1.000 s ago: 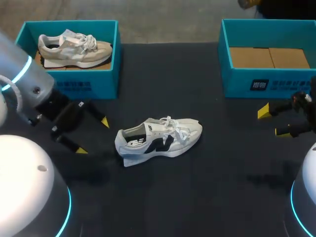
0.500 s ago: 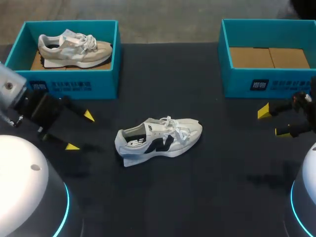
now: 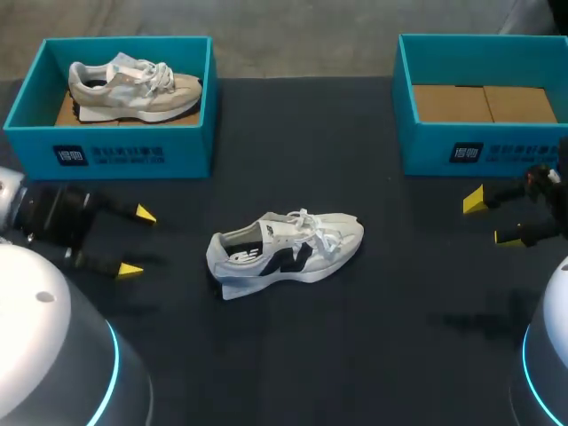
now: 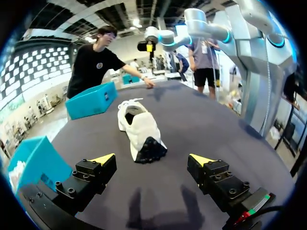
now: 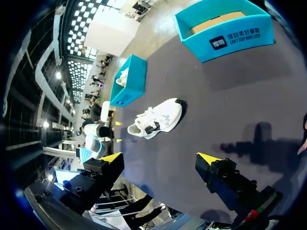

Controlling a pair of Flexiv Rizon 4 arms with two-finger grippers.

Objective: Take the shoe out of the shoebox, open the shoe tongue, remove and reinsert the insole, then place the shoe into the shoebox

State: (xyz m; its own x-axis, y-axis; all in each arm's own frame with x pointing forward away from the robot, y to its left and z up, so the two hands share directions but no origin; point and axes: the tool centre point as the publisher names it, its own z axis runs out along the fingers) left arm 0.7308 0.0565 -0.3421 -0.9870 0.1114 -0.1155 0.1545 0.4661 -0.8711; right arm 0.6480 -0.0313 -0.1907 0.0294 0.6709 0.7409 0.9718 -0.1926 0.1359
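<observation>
**Head view.** A teal cardboard shoebox (image 3: 115, 155), rectangular and open-topped, stands at the far left corner of the dark table (image 3: 373, 355). It holds a beige sneaker (image 3: 133, 89) with white laces. A second teal shoebox (image 3: 479, 146) at the far right corner holds only flat brown cardboard (image 3: 484, 102). The white sneaker (image 3: 286, 253), with a dark side logo, loose white laces and a pale sole, lies outside both boxes near the middle of the table. Its heel points to the left edge and its toe to the right edge. The left gripper (image 3: 136, 241) hangs near the left edge, well apart from the heel, with its fingers spread and nothing between them. The right gripper (image 3: 490, 219) is near the right edge, in front of the right box, likewise released and well apart from the toe.

**Left wrist view.** The white sneaker (image 4: 139, 127) lies ahead of the left gripper (image 4: 152, 160), heel nearest, in line with the gap between the parted yellow tips but untouched by either. The second shoebox (image 4: 91, 100) stands beyond the shoe.

**Right wrist view.** The right gripper (image 5: 160, 158) is spread wide and holds nothing. The white sneaker (image 5: 156, 117) lies ahead of it on the matte table top, well clear of the fingers. The cardboard-lined box (image 5: 225, 36) stands to one side, and the box with the beige sneaker (image 5: 130, 79) stands beyond the shoe.
</observation>
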